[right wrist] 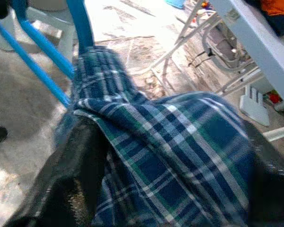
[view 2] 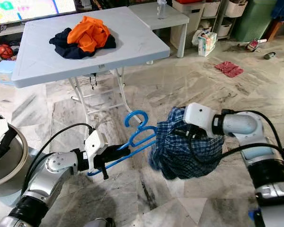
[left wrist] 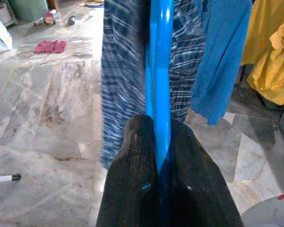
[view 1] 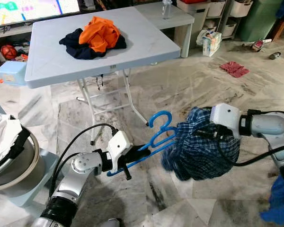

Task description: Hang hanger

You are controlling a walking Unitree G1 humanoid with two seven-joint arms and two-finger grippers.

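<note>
Left hand clamps its black fingers on the lower bar of the blue hanger, held low over the marble floor in front of the folding surface; just right of the hanger hook, the right hand is wrapped in the plaid shirt draped on it, its fingers open around that cloth; orange and navy clothes lie on the surface behind.

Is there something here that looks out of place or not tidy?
Yes. A red cloth lies crumpled on the floor, and clothes sit in a heap on the table. The plaid shirt is bunched around the right gripper, not spread on the blue hanger held by the left gripper.
</note>
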